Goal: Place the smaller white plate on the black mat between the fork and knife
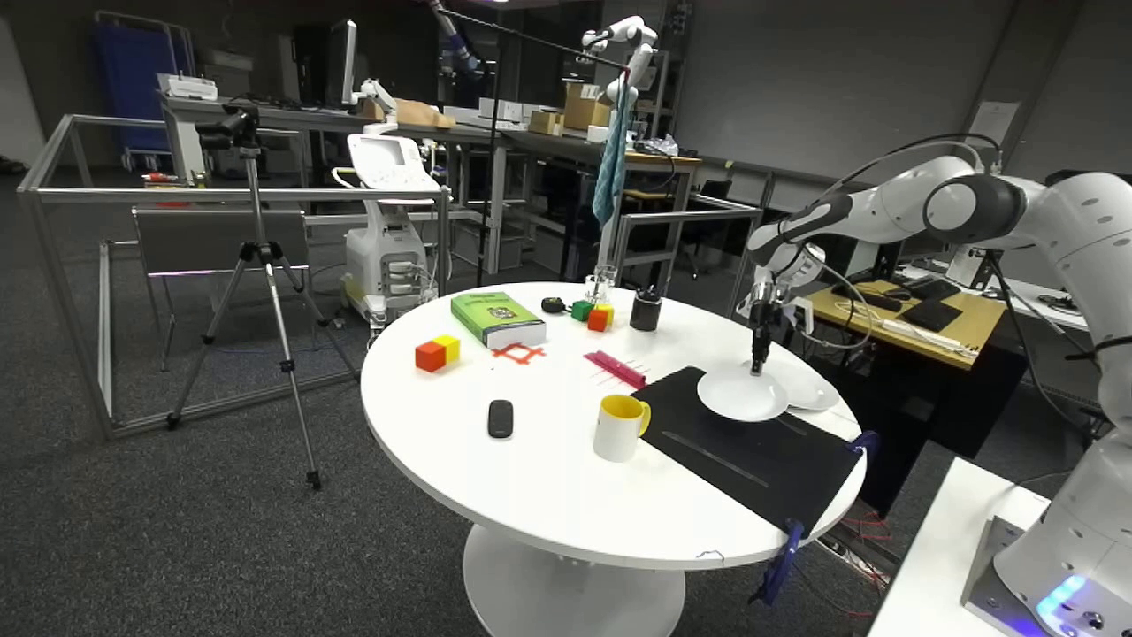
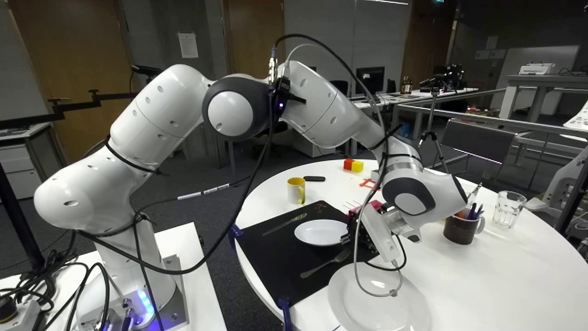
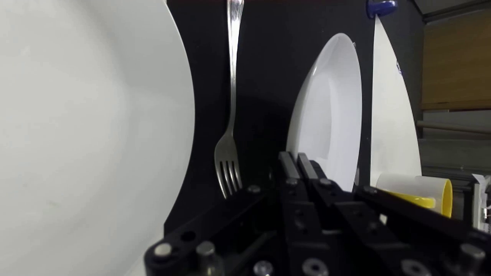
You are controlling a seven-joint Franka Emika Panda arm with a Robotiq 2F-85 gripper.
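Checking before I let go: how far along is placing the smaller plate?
Done: the end effector grips the smaller white plate by its rim. In hand: the placing, with it over the black mat between fork and knife. Left: likely lowering and release, as the grip is shut; mat contact unclear.

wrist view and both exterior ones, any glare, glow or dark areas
Wrist view: bright glints on the fork and the rim of the smaller white plate, gripper mostly dark; in an exterior view, a glare spot on the larger white plate; in both exterior views, a glowing blue light.
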